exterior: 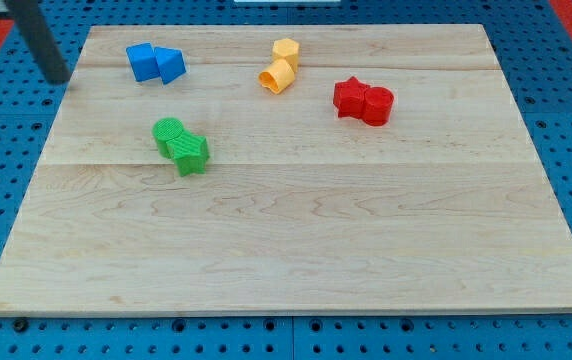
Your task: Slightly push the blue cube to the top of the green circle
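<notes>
The blue cube lies near the board's top left, touching a blue triangle on its right. The green circle lies below them, left of centre, touching a green star at its lower right. My rod comes down at the view's top left; my tip is just off the board's left edge, to the left of the blue cube and apart from it.
Two yellow blocks touch each other at top centre. A red star and a red round block touch at the upper right. The wooden board rests on a blue perforated table.
</notes>
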Motion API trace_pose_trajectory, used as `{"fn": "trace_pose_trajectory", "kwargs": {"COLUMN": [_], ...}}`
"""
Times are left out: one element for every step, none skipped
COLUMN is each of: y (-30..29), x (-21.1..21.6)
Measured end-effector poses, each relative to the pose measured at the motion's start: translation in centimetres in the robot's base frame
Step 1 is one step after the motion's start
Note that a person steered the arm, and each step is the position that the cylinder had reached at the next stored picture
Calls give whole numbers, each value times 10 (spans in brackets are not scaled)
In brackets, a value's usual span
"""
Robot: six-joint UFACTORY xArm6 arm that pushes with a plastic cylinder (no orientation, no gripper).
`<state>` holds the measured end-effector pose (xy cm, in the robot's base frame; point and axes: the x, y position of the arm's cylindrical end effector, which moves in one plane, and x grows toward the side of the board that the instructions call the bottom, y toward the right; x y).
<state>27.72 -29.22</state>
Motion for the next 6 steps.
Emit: {"fn": "trace_pose_trajectory", "kwargs": {"y": [14, 68, 104, 115, 115, 115], "x": [-35, -22, 7, -25, -61, -62]}}
